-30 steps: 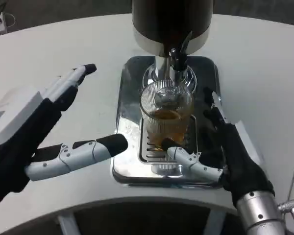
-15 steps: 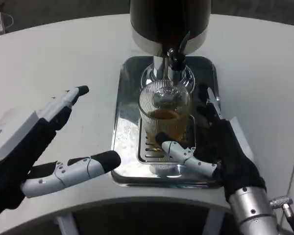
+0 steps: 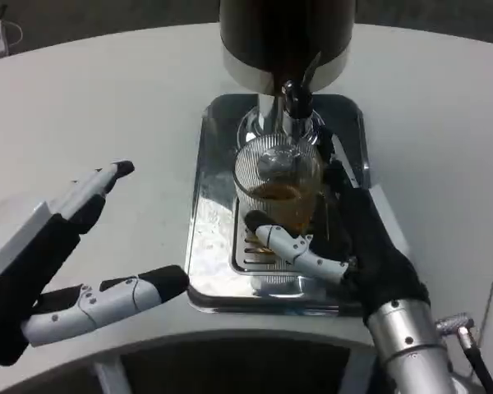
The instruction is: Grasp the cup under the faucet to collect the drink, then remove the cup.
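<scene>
Ribbed clear glass forms the cup (image 3: 277,190), which stands upright with its long axis vertical and its round mouth facing up toward the faucet (image 3: 293,105) directly above it. It is a short cylinder with fine vertical grooves along the wall, and an amber drink fills the lower part. The cup sits on the slotted drain grate (image 3: 255,246) in the middle of a polished metal tray (image 3: 209,213), a rectangle with rounded corners whose mirror surface reflects the room. Behind the cup rises the dispenser (image 3: 286,37), a dark round body with a shiny metal band at the bottom, and the faucet is a small dark knob on a chrome stem. The right hand (image 3: 345,238) is at the cup: one white and black finger curves across the front of the glass low down, and the dark palm lies along its right side, but I cannot tell if the fingers really press the glass or only lie next to it. The left hand (image 3: 49,263) is released, holding nothing, with its fingers spread apart above the white table (image 3: 107,98), its thumb tip right at the tray's left edge in the view. Its back is a smooth white plate and the fingertips are black.
</scene>
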`<state>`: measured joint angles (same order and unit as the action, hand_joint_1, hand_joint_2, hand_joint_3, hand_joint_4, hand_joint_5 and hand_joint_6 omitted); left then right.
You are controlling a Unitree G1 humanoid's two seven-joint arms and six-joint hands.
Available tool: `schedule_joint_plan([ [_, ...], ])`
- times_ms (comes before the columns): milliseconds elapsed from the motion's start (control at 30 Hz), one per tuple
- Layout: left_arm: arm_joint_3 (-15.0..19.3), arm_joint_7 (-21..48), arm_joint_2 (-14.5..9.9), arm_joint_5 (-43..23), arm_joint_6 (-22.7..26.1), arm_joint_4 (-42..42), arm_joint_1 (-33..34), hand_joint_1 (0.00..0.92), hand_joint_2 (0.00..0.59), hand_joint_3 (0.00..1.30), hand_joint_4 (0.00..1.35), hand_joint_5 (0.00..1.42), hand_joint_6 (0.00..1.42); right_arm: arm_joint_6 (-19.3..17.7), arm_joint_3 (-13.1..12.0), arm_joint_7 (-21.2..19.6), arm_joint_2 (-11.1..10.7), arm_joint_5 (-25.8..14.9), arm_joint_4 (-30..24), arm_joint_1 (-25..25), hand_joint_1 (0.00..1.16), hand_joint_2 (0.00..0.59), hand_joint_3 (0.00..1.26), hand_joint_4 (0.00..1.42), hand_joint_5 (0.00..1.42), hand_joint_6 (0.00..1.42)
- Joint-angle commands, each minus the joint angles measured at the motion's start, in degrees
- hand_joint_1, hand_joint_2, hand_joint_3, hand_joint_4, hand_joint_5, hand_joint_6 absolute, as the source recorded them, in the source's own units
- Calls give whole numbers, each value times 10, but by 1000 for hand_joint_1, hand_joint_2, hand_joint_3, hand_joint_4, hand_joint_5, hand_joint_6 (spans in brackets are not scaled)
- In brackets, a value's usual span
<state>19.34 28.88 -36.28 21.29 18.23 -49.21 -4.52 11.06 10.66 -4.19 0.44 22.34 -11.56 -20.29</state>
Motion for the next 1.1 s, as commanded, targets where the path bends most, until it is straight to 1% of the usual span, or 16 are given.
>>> schedule_joint_plan([
  [33, 10, 10, -10, 5, 3, -8, -11, 0, 23, 39, 0, 2, 141, -1, 4, -8, 8, 1, 15, -13, 757, 229, 0, 31, 86, 80],
  [167, 11, 12, -14, 5, 0, -3, -15, 0, 23, 39, 0, 2, 141, -1, 5, -10, 10, 2, 29, -22, 757, 229, 0, 31, 86, 80],
  [567, -4, 9, -27, 9, -7, 17, -13, 0, 23, 39, 0, 2, 141, -2, 8, -45, 24, 11, 68, -30, 767, 233, 0, 34, 99, 93],
  [767, -13, 11, -33, 11, -9, 27, -9, 0, 23, 39, 0, 2, 141, 2, 11, -73, 36, 19, 80, -33, 769, 234, 0, 44, 110, 95],
  [1100, -23, 15, -40, 19, -3, 32, -11, 0, 23, 39, 0, 2, 141, 15, 19, -97, 57, 36, 100, -43, 771, 234, 4, 62, 124, 96],
])
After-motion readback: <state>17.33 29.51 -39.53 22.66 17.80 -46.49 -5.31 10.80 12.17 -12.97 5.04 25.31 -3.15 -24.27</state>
